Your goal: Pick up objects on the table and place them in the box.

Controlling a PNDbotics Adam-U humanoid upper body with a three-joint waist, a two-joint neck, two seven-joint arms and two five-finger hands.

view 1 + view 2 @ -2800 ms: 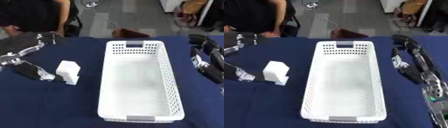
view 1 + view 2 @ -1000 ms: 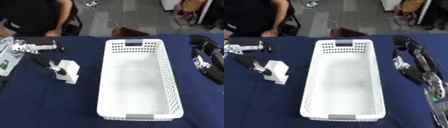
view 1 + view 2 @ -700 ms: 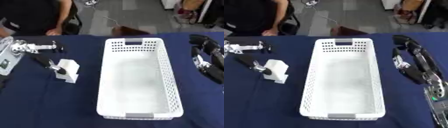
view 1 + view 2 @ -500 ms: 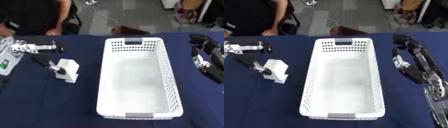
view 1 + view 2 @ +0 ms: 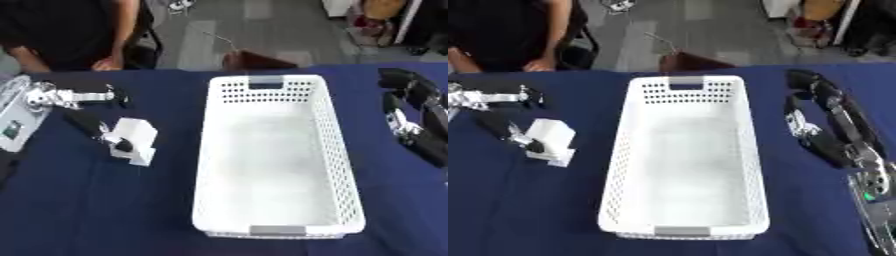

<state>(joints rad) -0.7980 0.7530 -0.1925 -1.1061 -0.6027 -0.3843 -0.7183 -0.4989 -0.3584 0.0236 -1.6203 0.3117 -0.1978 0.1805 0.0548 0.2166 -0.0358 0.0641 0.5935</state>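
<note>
Step in hand: we judge this the pick-up of the white block (image 5: 134, 141), with nothing yet carried to the box.
White block: it sits on the blue table (image 5: 96, 210) toward the left edge, well apart from the white basket (image 5: 337, 150), which serves as the box.
Left hand (image 5: 87, 112): one finger lies against the block's left side and another reaches out straight above it; we think it is only touching, but the view is too soft to be sure of a pinch.
Right hand (image 5: 820, 120): it rests by the table's right edge, fingers curved toward each other, holding nothing.
Next move: we would need to close on the block, lift it clear, and carry it rightward over the basket's near wall.
Basket contents: we see nothing inside it.
</note>
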